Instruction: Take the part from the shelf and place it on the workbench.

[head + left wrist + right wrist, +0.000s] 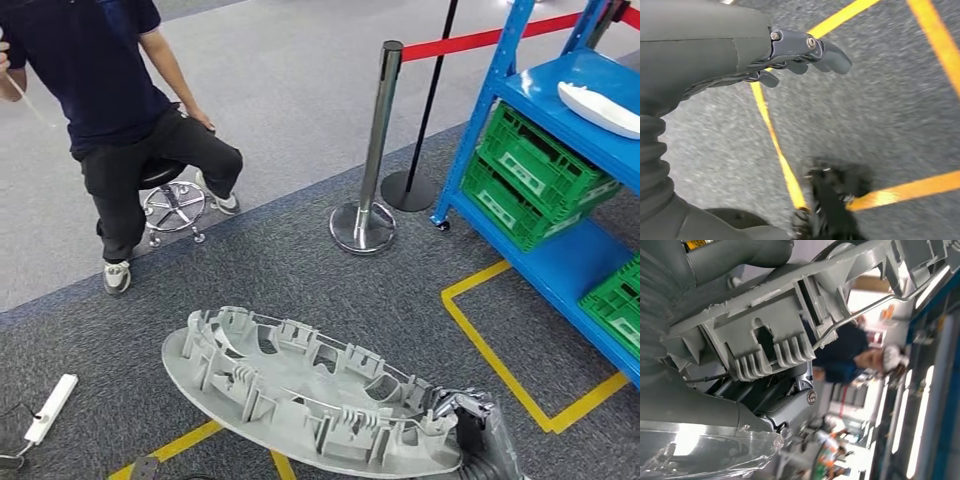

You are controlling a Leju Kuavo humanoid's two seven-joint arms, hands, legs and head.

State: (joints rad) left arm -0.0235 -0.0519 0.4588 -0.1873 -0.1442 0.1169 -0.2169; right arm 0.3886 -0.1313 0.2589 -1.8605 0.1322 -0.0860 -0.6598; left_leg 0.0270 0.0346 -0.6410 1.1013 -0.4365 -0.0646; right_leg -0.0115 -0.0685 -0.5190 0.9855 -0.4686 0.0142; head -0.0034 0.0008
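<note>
My right robot hand (469,415) grips one end of the long grey part (302,395); left robot hand (806,52) hangs empty, fingers loose. The far end could sag and twist free.

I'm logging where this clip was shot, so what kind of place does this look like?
Probably a factory or workshop test area: blue metal shelf holding green crates, yellow floor tape marking zones, and a large grey molded part held by the right hand.

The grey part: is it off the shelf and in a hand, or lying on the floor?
Off the shelf and held. The right hand grips one end of the grey part, which hangs flat over the carpet; the blue shelf stands aside.
</note>
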